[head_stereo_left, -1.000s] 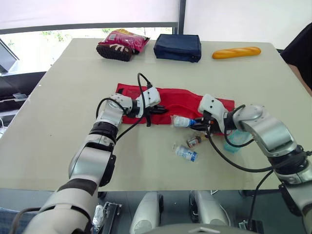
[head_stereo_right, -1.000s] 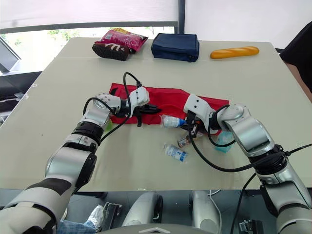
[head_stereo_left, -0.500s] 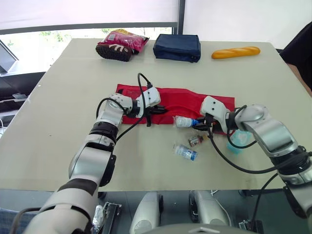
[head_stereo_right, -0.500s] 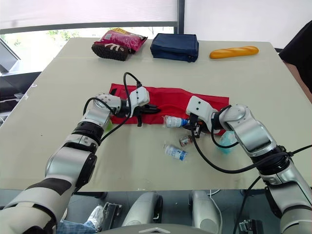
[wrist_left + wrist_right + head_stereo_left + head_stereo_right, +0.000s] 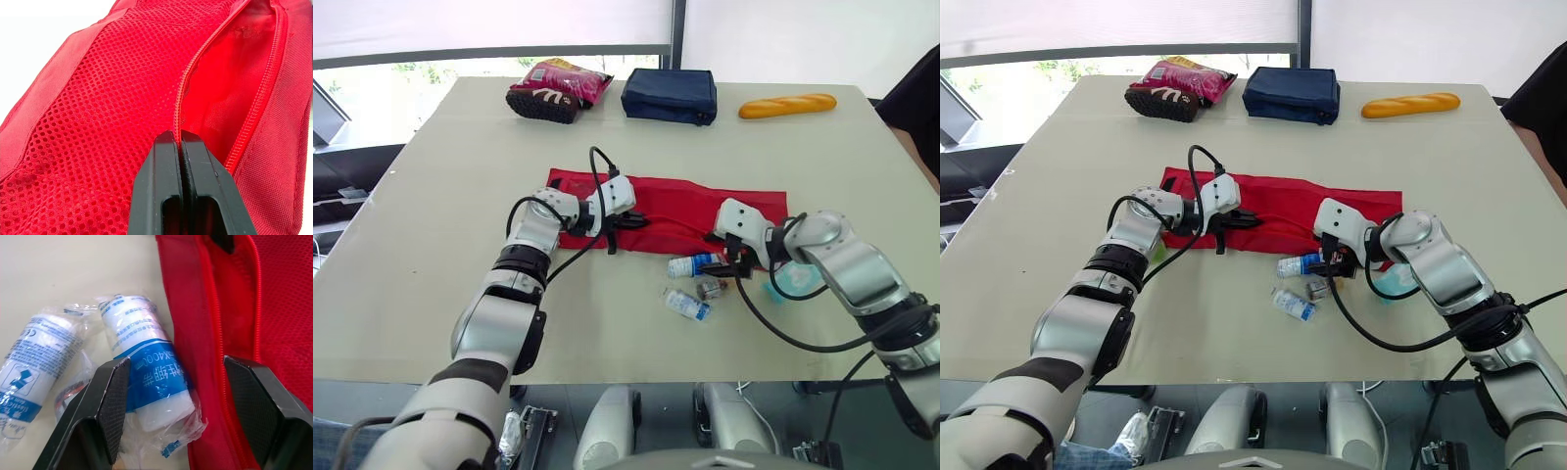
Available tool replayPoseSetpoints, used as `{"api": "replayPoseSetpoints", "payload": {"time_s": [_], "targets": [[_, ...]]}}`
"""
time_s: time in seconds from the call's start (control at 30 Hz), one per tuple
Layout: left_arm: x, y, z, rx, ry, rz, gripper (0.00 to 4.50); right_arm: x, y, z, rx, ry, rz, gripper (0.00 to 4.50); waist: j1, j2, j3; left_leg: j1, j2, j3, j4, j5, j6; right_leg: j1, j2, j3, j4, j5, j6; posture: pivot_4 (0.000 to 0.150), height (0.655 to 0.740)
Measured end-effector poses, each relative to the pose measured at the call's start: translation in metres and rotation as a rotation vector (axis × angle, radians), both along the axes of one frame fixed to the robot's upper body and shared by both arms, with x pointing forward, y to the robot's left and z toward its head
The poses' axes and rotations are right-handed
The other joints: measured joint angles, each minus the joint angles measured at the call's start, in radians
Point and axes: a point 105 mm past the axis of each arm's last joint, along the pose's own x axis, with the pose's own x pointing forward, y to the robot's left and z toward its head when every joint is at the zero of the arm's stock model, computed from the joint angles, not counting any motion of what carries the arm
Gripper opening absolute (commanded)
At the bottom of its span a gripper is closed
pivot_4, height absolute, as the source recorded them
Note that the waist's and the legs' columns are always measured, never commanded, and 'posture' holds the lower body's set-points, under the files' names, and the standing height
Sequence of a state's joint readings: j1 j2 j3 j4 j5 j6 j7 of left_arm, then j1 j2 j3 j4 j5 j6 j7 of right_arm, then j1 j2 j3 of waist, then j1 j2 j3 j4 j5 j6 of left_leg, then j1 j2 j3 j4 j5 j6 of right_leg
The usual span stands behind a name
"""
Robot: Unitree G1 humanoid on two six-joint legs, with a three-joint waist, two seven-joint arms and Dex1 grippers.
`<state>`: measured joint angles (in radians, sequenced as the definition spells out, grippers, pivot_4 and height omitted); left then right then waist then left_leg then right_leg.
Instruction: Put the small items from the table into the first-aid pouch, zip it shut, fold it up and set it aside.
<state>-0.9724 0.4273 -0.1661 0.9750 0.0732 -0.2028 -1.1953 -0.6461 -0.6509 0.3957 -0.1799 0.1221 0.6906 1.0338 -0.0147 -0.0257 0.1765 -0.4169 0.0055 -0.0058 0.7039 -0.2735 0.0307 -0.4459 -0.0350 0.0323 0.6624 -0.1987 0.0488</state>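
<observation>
1. The red first-aid pouch (image 5: 677, 208) lies unfolded and flat at the middle of the surface (image 5: 431, 225), its long side running from 9 to 3 o'clock.
2. The left pincer (image 5: 631, 221) sits on the pouch's 9 o'clock half. The left wrist view shows its fingers (image 5: 161, 186) pressed tight together, pinching the zipper edge where the mesh pocket gapes open onto the red lining. The head views are too far off to show this.
3. The right pincer (image 5: 732, 266) is at the pouch's 5 o'clock corner. The right wrist view shows it spread wide and gripping nothing. One finger lies over a wrapped bandage roll (image 5: 695, 264), and the other is over the pouch's fabric beside an open zipper.
4. That bandage roll lies just off the pouch's near edge.
5. At 6 o'clock from it lies a second bandage roll (image 5: 687, 305). A small bottle sits between the two, close to both.
6. A teal packet (image 5: 793, 280) lies at 3 o'clock of the right pincer, partly hidden by the forearm.
7. Along the surface's 12 o'clock edge, well apart from the pouch, are a snack bag (image 5: 558, 88), a navy case (image 5: 671, 95) and a bread roll (image 5: 788, 105).
</observation>
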Motion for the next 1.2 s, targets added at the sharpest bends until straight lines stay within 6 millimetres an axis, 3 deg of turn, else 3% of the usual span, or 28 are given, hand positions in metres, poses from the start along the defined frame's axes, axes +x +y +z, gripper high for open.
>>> {"api": "replayPoseSetpoints", "payload": {"time_s": [0.27,0.4,0.67,0.77,0.87,0.93,1.2], "targets": [[0.003,0.005,0.001,0.001,-0.008,0.033,0.0,-0.004,-0.007,-0.006,-0.07,0.019,0.016,3.21,0.0,0.0,0.0,0.0,0.0,0.0,0.0,0.0,0.0,0.0,0.0,0.0,0.0,0.0,0.0,0.15,0.7105],[0.011,0.017,-0.001,-0.015,0.002,0.143,0.0,-0.003,-0.009,-0.006,-0.08,0.013,0.002,3.21,-0.001,0.0,0.0,0.0,0.0,-0.001,0.0,0.0,0.0,0.0,0.0,0.0,0.0,0.0,0.0,0.15,0.7105],[0.02,0.027,0.003,-0.046,-0.003,0.256,0.0,0.004,0.003,-0.005,-0.08,0.011,0.01,3.21,-0.001,0.0,0.0,0.0,0.0,-0.001,0.0,0.0,0.0,0.0,0.0,0.0,0.0,0.0,0.0,0.15,0.7105],[0.018,0.027,0.002,-0.046,-0.004,0.258,0.0,0.005,0.003,-0.01,-0.09,0.026,0.005,2.36,-0.001,0.0,0.0,0.0,0.0,-0.001,0.0,0.0,0.0,0.0,0.0,0.0,0.0,0.0,0.0,0.15,0.7105],[0.018,0.028,-0.001,-0.046,0.002,0.27,0.0,0.007,0.005,-0.012,-0.092,0.032,-0.001,0.79,-0.001,0.0,0.0,0.0,0.0,-0.001,0.0,0.0,0.0,0.0,0.0,0.0,0.0,0.0,0.0,0.15,0.7105],[0.018,0.028,0.0,-0.046,0.0,0.273,0.0,0.008,0.006,-0.01,-0.093,0.025,-0.004,0.08,-0.001,0.0,0.0,0.0,0.0,-0.001,0.0,0.0,0.0,0.0,0.0,0.0,0.0,0.0,0.0,0.15,0.7105],[0.019,0.03,0.002,-0.06,0.003,0.291,0.0,0.013,0.013,-0.009,-0.095,0.01,-0.021,0.08,-0.006,0.0,0.0,0.001,0.001,-0.001,0.0,0.0,0.0,0.0,0.0,0.0,0.001,0.0,0.0,0.15,0.7105]]}}
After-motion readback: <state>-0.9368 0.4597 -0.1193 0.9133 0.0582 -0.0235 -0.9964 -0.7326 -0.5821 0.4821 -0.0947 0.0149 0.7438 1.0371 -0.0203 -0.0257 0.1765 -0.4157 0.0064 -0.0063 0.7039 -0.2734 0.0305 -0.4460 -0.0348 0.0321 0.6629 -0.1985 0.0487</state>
